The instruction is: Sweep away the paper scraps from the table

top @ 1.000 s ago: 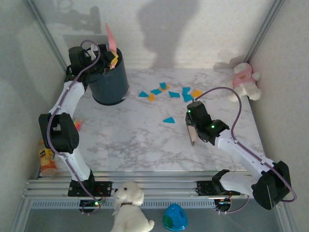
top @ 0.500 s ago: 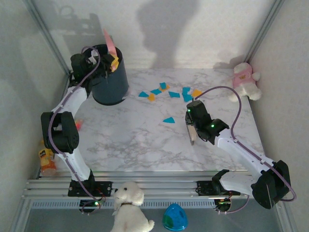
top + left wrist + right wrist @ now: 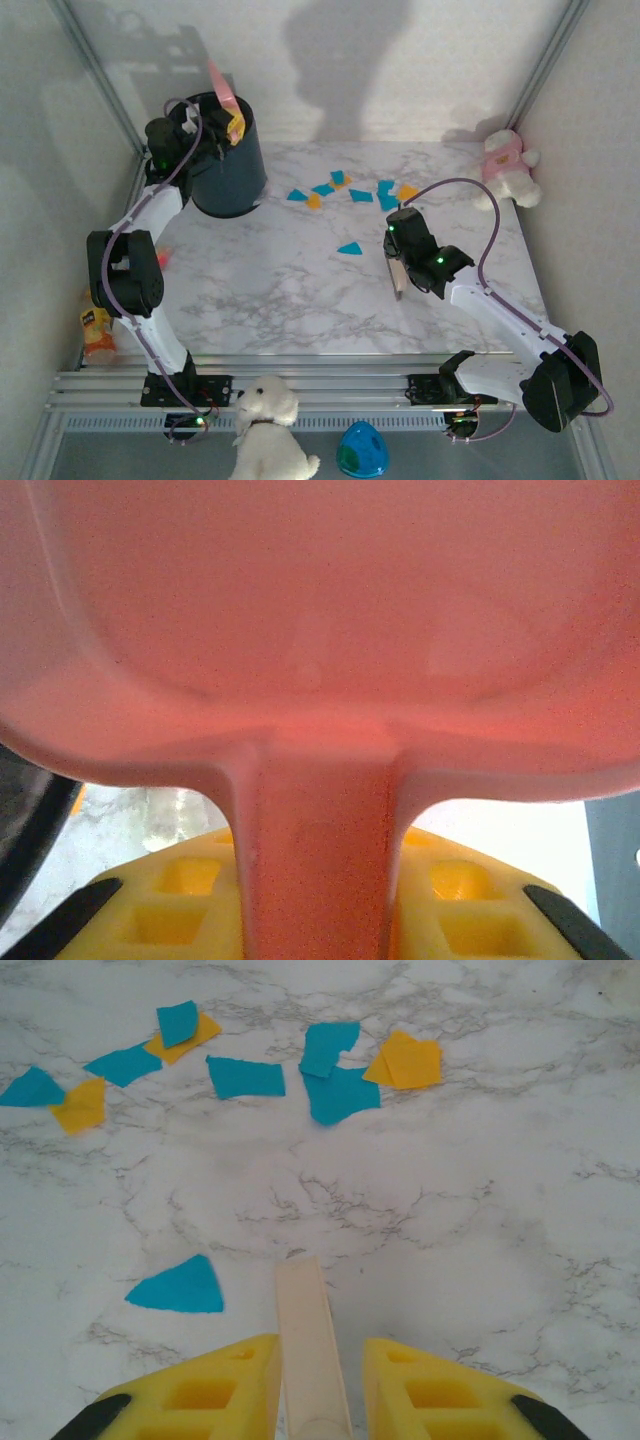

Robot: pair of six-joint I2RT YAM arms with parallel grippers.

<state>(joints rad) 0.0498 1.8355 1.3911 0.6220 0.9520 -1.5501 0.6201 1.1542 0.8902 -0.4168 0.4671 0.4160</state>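
Orange and blue paper scraps [image 3: 350,190] lie in a loose row at the back of the marble table [image 3: 280,290], and one blue scrap [image 3: 349,248] sits alone nearer the middle. My left gripper [image 3: 228,125] is over the dark bin [image 3: 235,180], shut on the handle of a pink dustpan [image 3: 220,85] that stands tilted above the rim. In the left wrist view the dustpan [image 3: 320,630] looms close, its handle between my yellow fingers [image 3: 170,905]. My right gripper [image 3: 398,275] is shut on a cream stick [image 3: 308,1340], just right of the lone blue scrap [image 3: 180,1287], with the cluster of scraps [image 3: 340,1085] further ahead.
A pink-and-white plush toy [image 3: 508,165] sits at the back right corner. A white plush dog [image 3: 268,430] and a blue egg [image 3: 362,450] lie in front of the aluminium rail [image 3: 320,385]. An orange bottle [image 3: 97,335] stands off the table's left edge.
The left gripper has turned slightly in place, and the dustpan's tip has leaned further left over the bin. The right arm and the scraps have not moved.
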